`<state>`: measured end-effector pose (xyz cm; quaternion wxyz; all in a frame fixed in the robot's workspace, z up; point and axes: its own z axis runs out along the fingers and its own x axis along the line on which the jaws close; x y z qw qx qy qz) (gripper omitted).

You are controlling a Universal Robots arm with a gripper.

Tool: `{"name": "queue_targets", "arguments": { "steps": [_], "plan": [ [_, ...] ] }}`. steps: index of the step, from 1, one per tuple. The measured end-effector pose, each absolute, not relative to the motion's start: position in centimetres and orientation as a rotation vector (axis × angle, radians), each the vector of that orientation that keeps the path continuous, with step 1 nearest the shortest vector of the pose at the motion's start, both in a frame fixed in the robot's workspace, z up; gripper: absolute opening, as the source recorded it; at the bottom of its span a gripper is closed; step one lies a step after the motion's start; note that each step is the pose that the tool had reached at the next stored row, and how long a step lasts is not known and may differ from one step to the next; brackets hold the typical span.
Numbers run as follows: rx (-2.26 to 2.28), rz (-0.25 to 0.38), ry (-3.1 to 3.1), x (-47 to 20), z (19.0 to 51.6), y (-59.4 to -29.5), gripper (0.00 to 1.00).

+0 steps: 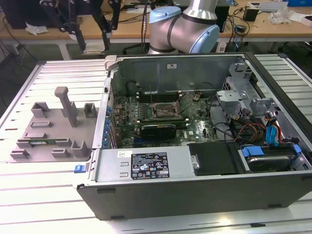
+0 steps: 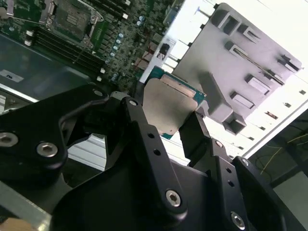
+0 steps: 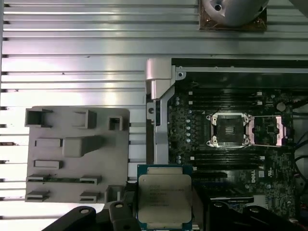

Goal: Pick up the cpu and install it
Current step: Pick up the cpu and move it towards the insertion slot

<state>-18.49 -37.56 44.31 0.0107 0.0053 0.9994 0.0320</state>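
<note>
Ribbed metal table [image 1: 44,204] carries the open steel computer case [image 1: 204,195], lid off so the board's socket [image 3: 230,130] lies exposed. A grey plastic tray [image 3: 72,154] sits beside it. The black claw [image 2: 163,114] pinches the flat silver cpu [image 2: 168,101] by its edges, apparently held clear of the tray, between tray and case.

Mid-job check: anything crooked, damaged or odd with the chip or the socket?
Nothing stands out. The cpu sits flat and square in the gripper, clamped by its edges, and the socket on the motherboard is open and bare.
</note>
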Motion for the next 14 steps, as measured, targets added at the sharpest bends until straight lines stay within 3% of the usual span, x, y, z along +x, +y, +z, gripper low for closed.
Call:
{"name": "queue_targets", "arguments": {
  "steps": [14],
  "plan": [
    [0.016,0.1,3.121,-13.1,43.3,-37.6,0.54]
  ]
}}
